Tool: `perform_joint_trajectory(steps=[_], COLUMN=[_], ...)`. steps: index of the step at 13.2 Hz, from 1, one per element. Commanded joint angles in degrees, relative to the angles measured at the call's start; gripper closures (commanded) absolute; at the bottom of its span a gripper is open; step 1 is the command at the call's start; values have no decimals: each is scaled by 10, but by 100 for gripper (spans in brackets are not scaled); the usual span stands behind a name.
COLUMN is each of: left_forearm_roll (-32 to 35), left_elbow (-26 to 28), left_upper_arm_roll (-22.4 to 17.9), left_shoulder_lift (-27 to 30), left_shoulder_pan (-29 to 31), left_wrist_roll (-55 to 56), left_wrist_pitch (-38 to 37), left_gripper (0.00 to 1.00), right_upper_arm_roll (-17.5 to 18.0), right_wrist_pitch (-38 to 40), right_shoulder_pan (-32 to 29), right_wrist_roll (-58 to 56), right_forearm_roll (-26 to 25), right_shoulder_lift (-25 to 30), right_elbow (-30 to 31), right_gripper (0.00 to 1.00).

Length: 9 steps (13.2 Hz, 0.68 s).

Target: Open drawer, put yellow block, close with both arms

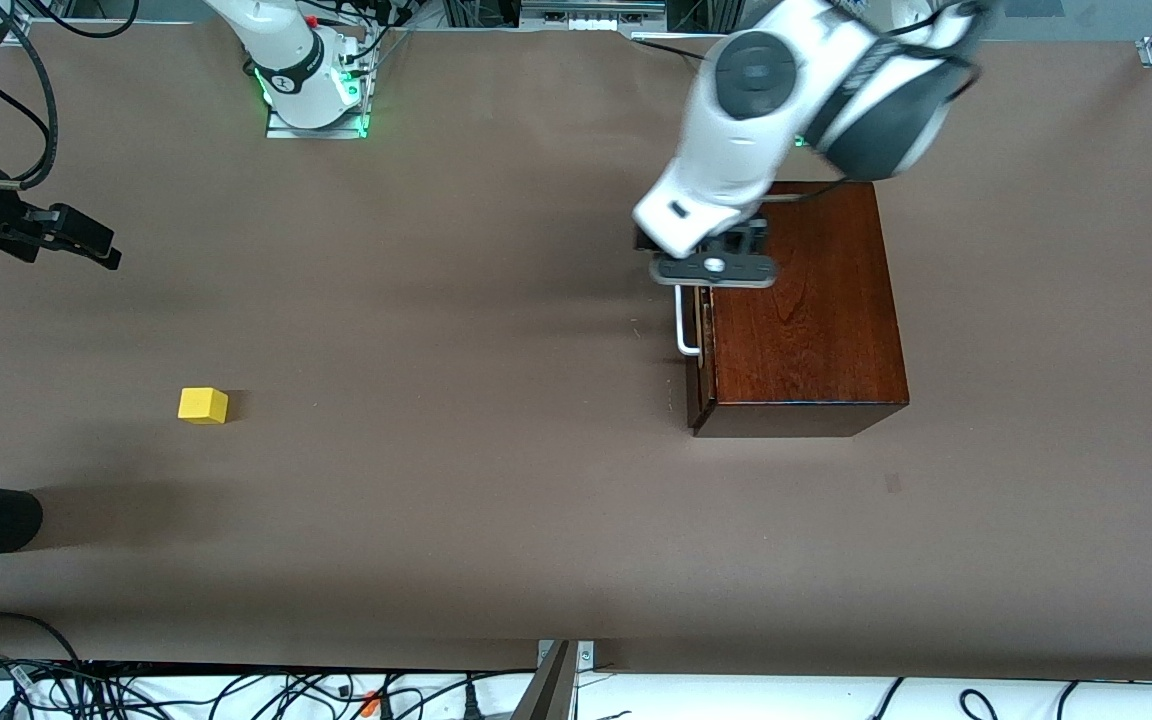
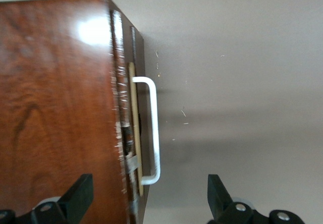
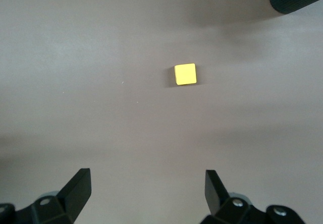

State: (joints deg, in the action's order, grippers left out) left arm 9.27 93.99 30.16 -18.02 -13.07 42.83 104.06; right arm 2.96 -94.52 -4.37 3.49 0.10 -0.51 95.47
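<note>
I am at the first step: getting the drawer (image 1: 703, 345) open. It sits shut or nearly so in the box (image 1: 801, 300), at the left arm's end of the surface (image 1: 496, 500), with its white handle (image 1: 684, 322) standing out from the face that looks toward the right arm's end. My left claw (image 1: 714, 262) hangs over the edge of the box just above that handle. In the left wrist view its fingers (image 2: 81, 193) are spread wide with nothing between them, one over the box top and the other over bare surface, the handle (image 2: 154, 130) lying between their lines but not yet reached.

My right claw (image 1: 71, 238) waits in the air over the right arm's end of the surface, also wide open and empty. The block (image 1: 203, 405) rests on the surface well apart from the box and nearer the front camera than that claw; the right wrist view shows the block (image 3: 185, 74) ahead of the fingers (image 3: 78, 188), untouched.

Next, I judge, the left claw must come down so the bar sits between its fingers, close on it, and pull straight toward the right arm's end. The bar is thin and smooth, so a square, centred grip matters.
</note>
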Motion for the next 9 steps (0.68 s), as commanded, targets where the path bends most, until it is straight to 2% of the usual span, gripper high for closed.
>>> perform_joint_trajectory(steps=[1, 4, 9], left_forearm_roll=[64, 71, 135], left_elbow=[-10, -6, 10], left_upper_arm_roll=[-2, -2, -2], left_shoulder_lift=[-43, -69, -96], left_shoulder_pan=[-35, -42, -65], left_wrist_roll=[40, 65, 116], left_wrist_pitch=[23, 45, 46], left_gripper=[0, 0, 0], right_upper_arm_roll=[7, 7, 7], right_wrist_pitch=[1, 1, -1], right_shoulder_pan=[-8, -8, -8], right_wrist_roll=[0, 0, 0], right_forearm_roll=[1, 1, 1], right_shoulder_lift=[-5, -5, -5], right_elbow=[-11, -11, -11], right_gripper=[0, 0, 0])
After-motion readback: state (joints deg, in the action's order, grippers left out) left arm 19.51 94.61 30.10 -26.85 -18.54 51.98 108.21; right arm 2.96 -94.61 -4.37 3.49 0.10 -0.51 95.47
